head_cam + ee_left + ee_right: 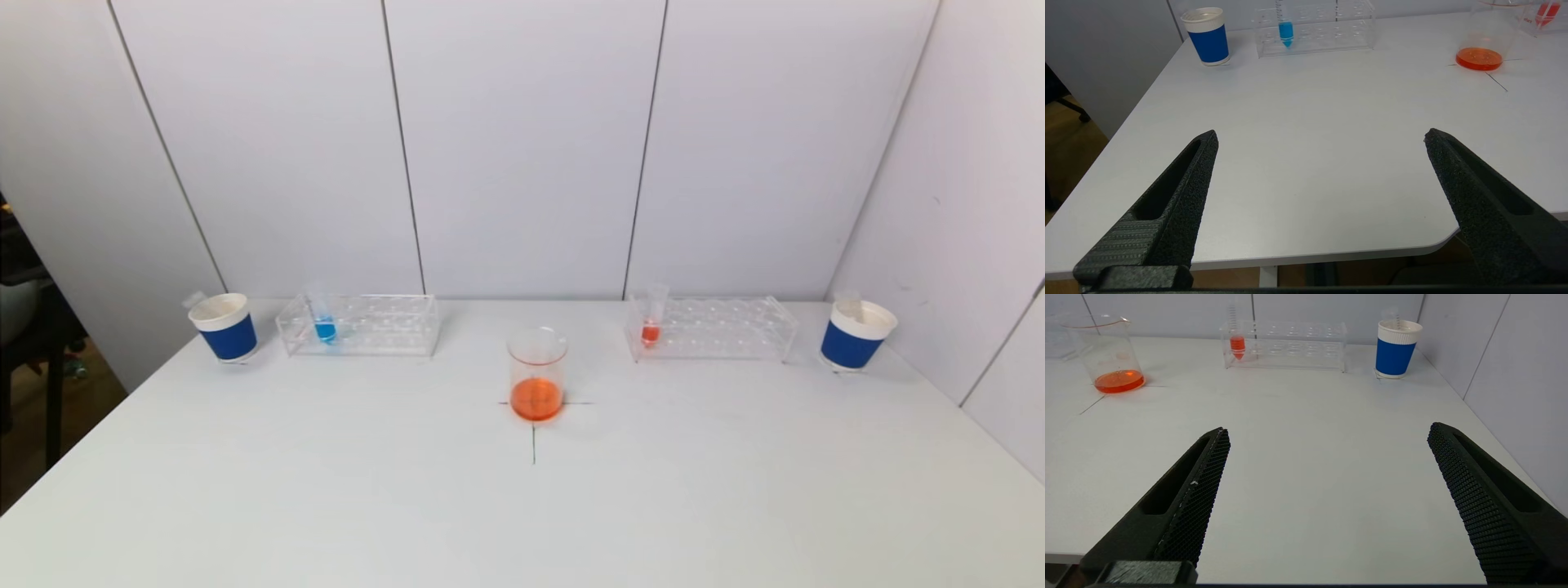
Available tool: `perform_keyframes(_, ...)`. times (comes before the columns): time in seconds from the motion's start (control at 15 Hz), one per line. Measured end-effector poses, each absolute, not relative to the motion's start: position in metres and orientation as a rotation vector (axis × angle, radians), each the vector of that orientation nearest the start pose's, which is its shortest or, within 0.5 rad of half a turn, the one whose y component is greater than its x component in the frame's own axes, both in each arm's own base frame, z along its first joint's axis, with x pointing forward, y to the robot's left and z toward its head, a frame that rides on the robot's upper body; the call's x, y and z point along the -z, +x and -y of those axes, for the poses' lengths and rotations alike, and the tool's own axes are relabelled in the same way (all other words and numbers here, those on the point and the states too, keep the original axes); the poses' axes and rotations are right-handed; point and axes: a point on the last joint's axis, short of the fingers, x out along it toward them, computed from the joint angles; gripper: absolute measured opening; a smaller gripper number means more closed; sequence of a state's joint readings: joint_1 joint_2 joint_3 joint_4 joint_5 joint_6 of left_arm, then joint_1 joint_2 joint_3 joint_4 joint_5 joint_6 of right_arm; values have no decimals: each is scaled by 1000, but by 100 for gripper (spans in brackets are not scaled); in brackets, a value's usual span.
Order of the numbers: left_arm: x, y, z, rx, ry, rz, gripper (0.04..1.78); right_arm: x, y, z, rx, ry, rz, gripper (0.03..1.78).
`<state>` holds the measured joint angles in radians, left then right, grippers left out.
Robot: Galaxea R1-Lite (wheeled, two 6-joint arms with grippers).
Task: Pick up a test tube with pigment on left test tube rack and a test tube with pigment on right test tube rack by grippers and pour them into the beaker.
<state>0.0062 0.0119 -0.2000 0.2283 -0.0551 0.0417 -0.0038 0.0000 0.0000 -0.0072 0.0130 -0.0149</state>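
A glass beaker (536,374) with orange liquid stands at the table's middle on a drawn cross. The clear left rack (359,325) holds a test tube of blue pigment (324,322) near its left end. The clear right rack (710,327) holds a test tube of orange-red pigment (651,321) near its left end. My left gripper (1321,136) is open and empty, well above the table's front left edge, far from the blue tube (1285,28). My right gripper (1327,430) is open and empty over the front right, far from the orange-red tube (1237,342). Neither arm shows in the head view.
A blue and white paper cup (225,327) stands left of the left rack, another paper cup (853,336) right of the right rack; each holds a clear tube. White walls close the back and right. The table's left edge drops to the floor.
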Motion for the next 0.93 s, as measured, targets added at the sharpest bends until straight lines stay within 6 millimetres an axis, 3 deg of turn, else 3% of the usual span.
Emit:
perform_keyframes(0.4,-81,-27,0,4,39,-23,176,-76,-23,0,-9,-15,7,176)
perform_keyframes(0.93,-76,-23,0,2,32,-1,176,-76,-23,0,-9,-15,7,176)
